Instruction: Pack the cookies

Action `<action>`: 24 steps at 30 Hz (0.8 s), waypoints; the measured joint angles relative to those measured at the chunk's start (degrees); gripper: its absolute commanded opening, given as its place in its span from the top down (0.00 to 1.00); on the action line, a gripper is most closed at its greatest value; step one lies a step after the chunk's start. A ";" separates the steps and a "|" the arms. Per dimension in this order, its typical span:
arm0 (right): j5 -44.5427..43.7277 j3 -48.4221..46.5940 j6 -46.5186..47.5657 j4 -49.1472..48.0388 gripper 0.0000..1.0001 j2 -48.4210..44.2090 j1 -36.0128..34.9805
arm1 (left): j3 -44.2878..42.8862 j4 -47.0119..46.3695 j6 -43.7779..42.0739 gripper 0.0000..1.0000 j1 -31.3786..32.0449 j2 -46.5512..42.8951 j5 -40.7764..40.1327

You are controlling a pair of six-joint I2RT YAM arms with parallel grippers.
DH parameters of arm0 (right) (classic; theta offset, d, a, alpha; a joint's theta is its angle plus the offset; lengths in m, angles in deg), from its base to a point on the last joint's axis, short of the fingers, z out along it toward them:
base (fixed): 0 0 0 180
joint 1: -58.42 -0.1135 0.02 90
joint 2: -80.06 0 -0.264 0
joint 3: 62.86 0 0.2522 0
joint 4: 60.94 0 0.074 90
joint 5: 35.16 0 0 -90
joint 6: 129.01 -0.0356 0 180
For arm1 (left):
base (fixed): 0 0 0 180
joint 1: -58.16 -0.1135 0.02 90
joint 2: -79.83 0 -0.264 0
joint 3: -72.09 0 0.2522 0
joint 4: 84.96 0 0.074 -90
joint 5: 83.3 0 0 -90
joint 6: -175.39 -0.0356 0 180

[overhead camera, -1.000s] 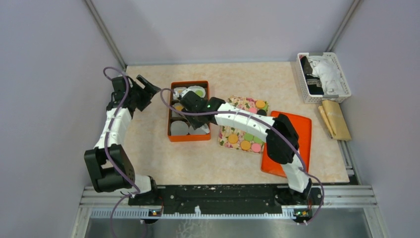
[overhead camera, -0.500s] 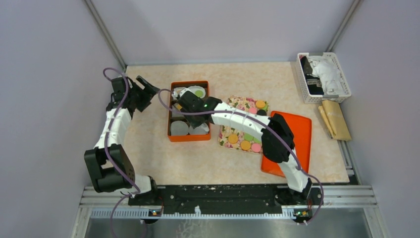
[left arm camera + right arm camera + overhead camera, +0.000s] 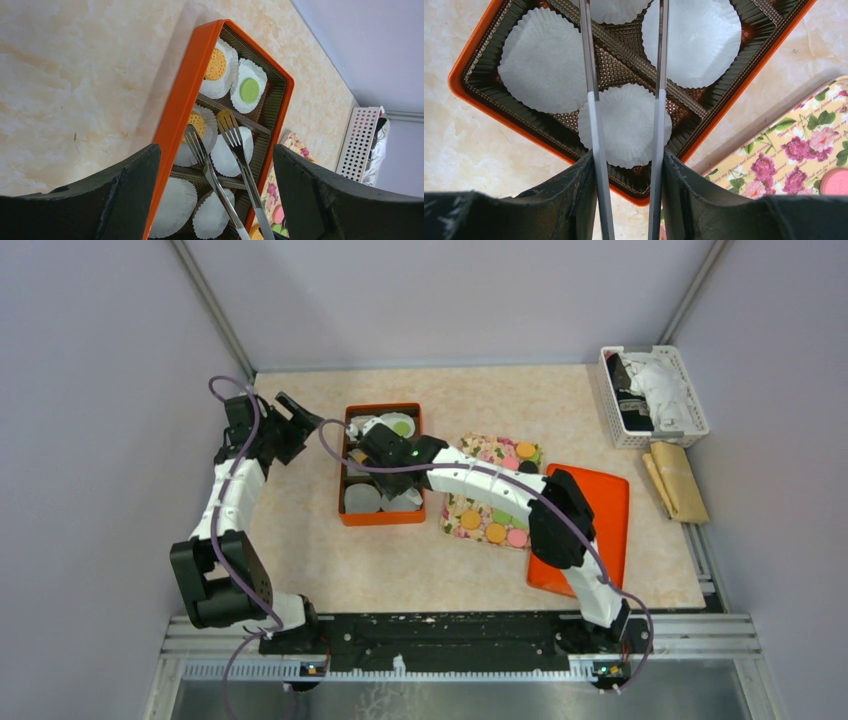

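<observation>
An orange box (image 3: 380, 521) holds white paper cups. Three cups carry cookies: orange (image 3: 216, 64), green (image 3: 249, 90) and orange (image 3: 197, 123). More cookies (image 3: 494, 532) lie in a floral tin (image 3: 484, 450) to the right of the box; a pink one (image 3: 836, 181) shows in the right wrist view. My right gripper (image 3: 385, 452) is over the box, shut on fork-tipped metal tongs (image 3: 594, 125). The tong tips (image 3: 227, 125) stand apart and empty above the middle cups. My left gripper (image 3: 300, 425) is open and empty by the box's left side.
Empty paper cups (image 3: 544, 60) fill the box's near compartments. An orange tray (image 3: 610, 500) lies right of the tin. A white basket (image 3: 652, 395) with cloth stands at the back right, with a brown paper packet (image 3: 678, 480) beside it.
My right gripper has shifted slightly left over the box with the tongs. The left arm has barely moved.
</observation>
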 measured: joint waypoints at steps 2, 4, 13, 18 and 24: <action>-0.24 0.20 0.00 0.00 0.58 -0.42 0.00 | 0.00 0.00 -0.04 0.12 0.00 0.00 0.07; -0.74 0.79 -0.09 -0.04 0.58 -1.46 0.00 | 0.00 -0.02 -0.04 0.12 0.00 0.00 0.39; -6.71 10.32 -1.55 0.07 0.58 -18.05 0.00 | 0.00 -0.02 -0.07 0.12 0.00 0.00 2.60; -11.96 18.21 -4.09 0.55 0.58 -27.15 0.48 | 0.00 -0.02 -0.04 0.13 0.00 0.02 4.02; -12.96 31.17 -8.07 1.20 0.58 -34.42 6.10 | 0.00 -0.17 -0.04 0.13 0.00 0.04 5.60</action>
